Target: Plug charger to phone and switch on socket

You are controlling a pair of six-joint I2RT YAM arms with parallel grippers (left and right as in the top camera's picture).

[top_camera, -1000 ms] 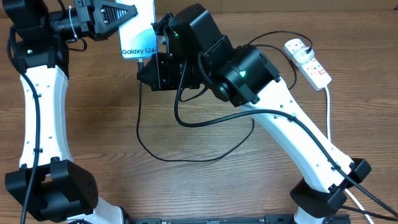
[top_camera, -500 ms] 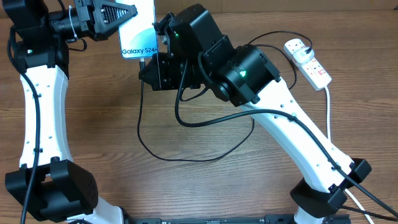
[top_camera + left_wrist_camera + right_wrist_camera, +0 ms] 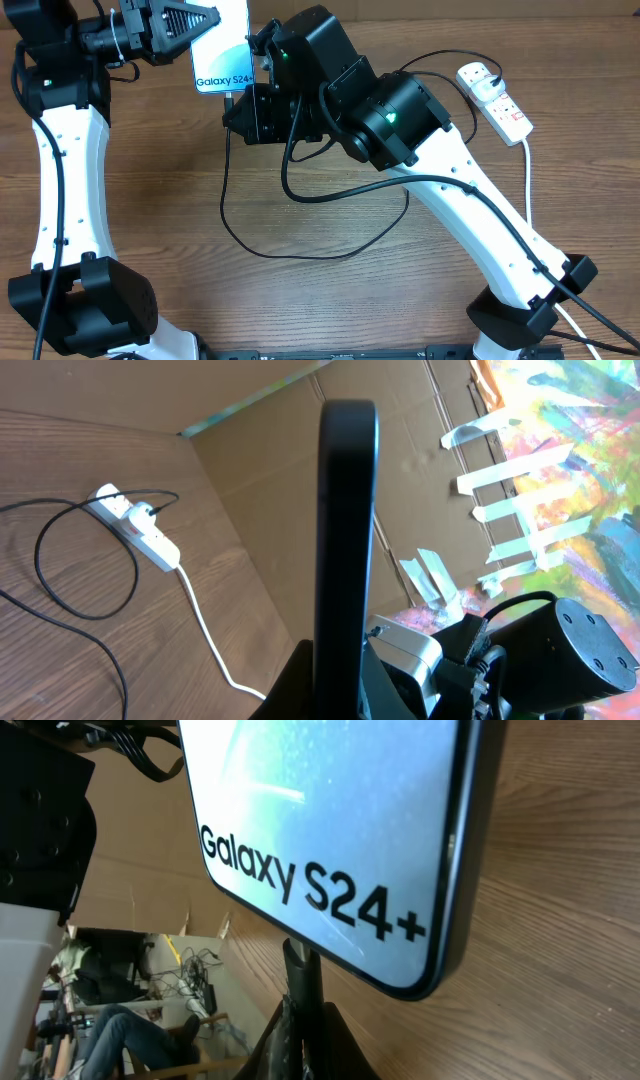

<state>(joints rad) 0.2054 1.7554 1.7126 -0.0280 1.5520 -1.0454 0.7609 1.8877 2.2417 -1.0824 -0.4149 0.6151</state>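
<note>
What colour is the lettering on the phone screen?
Black on the phone, its screen light blue; clearest in the right wrist view.

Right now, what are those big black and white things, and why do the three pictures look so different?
They are two robot arms with pinching fingers. One picture looks down from above the table; the other two come from little cameras on each wrist. The left gripper holds the phone up off the table. The right gripper pinches the charger by its tip, right at the phone's lower edge. The black cable loops across the table to the white socket strip, where it is plugged in.
</note>
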